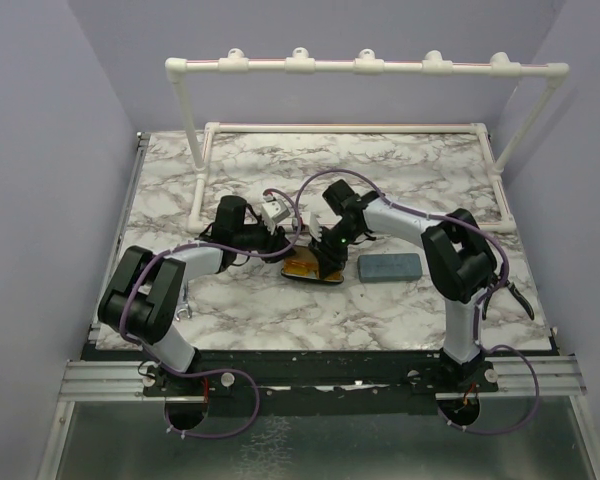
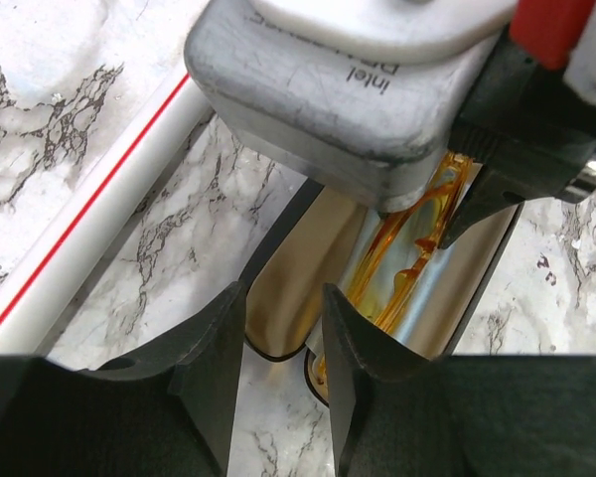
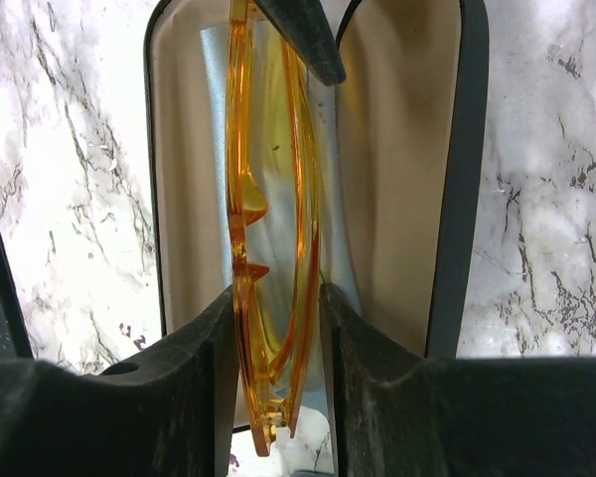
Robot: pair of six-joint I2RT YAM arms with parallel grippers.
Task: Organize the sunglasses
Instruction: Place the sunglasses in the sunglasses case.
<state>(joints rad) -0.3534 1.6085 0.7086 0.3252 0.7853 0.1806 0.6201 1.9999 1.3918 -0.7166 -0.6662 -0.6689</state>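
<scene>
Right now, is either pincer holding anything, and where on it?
The right pincer pinches the orange sunglasses across one end of the folded frame; left pincer, cannot tell.

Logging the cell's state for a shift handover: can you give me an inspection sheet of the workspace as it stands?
Surface: marble table, no damage seen.
Job's things: yellow-orange sunglasses held on edge over the open black case; what looks like the thin dark pair near the table's right edge.
Clutter: grey-blue case, closed, right of the black case, apart from it.
End effectors: right end effector closed on the yellow-orange sunglasses; left end effector straddles the black case's edge, grip unclear.
Cables: purple cables run along both arms.
Surroundings: white pipe frame at the far edge; lilac walls.
</scene>
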